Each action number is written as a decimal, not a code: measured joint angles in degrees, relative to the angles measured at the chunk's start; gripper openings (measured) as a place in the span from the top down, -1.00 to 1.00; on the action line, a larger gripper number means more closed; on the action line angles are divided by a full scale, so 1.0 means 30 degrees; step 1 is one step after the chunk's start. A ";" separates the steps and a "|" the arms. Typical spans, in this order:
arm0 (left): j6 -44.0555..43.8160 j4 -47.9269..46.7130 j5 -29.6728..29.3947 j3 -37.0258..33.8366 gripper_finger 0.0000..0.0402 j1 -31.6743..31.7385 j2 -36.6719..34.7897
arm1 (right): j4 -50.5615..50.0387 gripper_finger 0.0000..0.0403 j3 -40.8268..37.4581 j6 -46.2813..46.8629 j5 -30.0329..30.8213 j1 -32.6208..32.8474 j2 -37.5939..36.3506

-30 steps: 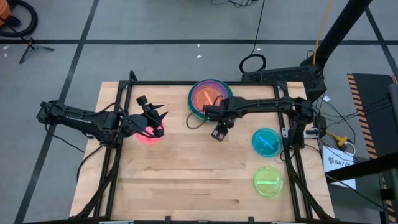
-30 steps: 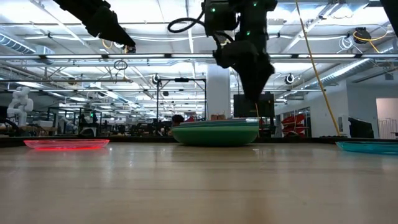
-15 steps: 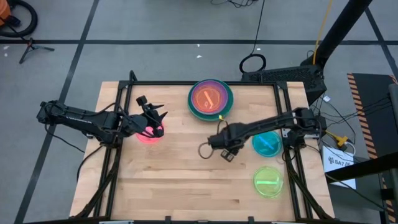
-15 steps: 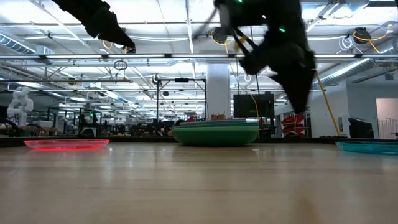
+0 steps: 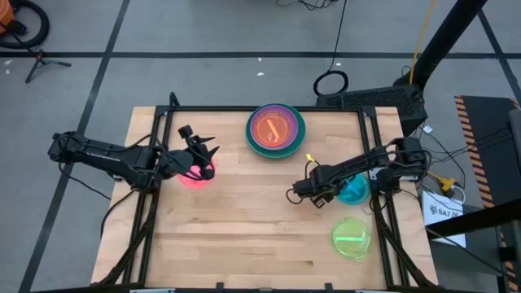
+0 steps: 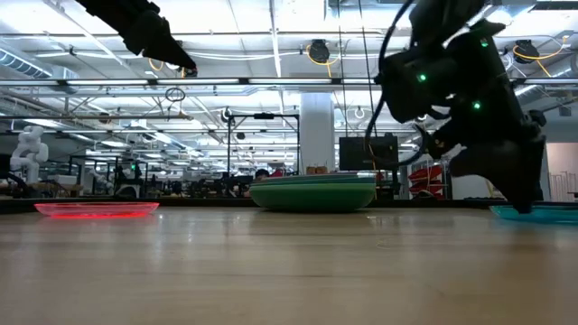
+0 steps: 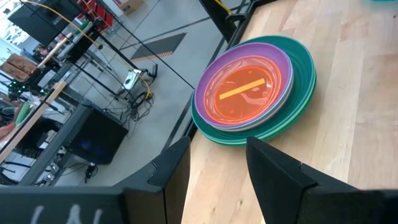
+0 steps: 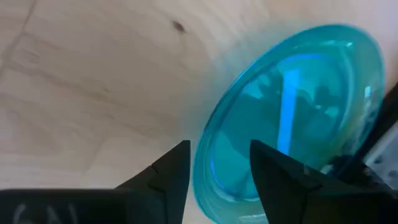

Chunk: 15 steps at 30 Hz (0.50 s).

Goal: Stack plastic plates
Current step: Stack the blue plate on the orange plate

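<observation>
A stack of plates (image 5: 275, 129) stands near the table's far edge: dark green at the bottom, then teal, purple and orange on top, also in the left wrist view (image 7: 249, 93). A pink plate (image 5: 195, 177) lies flat at the left. A blue plate (image 5: 354, 189) and a translucent lime plate (image 5: 352, 238) lie at the right. My left gripper (image 5: 207, 150) hangs open, high above the pink plate. My right gripper (image 5: 326, 195) is open and low, just left of the blue plate; the plate's left rim (image 8: 214, 146) shows between its fingers.
Bare wood fills the table's middle and near side. Black frame rails (image 5: 159, 155) run along the left and right sides. In the low view the stack (image 6: 313, 192) sits mid-table, the pink plate (image 6: 95, 209) left, the blue plate (image 6: 542, 213) right.
My right gripper has left the stack at the far edge, swung toward the table's near right side and come down beside the blue plate. The plates have not moved.
</observation>
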 joint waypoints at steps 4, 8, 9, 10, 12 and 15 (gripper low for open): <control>0.0007 0.0007 0.0000 0.0000 0.19 0.0000 -0.0005 | 0.1009 0.22 -0.0502 0.0126 -0.0036 0.0000 -0.0188; 0.0007 0.0066 0.0000 0.0000 0.19 0.0000 0.0002 | 0.1356 0.22 -0.0502 0.0164 -0.0020 0.0000 -0.0181; 0.0009 0.0058 0.0000 0.0000 0.19 0.0000 -0.0004 | 0.1523 0.22 -0.0502 0.0337 0.0017 0.0000 -0.0181; 0.0011 0.0055 0.0000 0.0000 0.19 0.0000 0.0002 | 0.1540 0.24 -0.0502 0.0553 0.0050 0.0000 -0.0181; 0.0015 0.0066 0.0000 0.0000 0.19 0.0000 -0.0006 | 0.1614 0.29 -0.0502 0.0760 0.0110 -0.0052 -0.0181; 0.0015 0.0058 0.0000 0.0000 0.19 0.0000 -0.0006 | 0.1682 0.41 -0.0508 0.1103 0.0593 -0.0086 -0.0167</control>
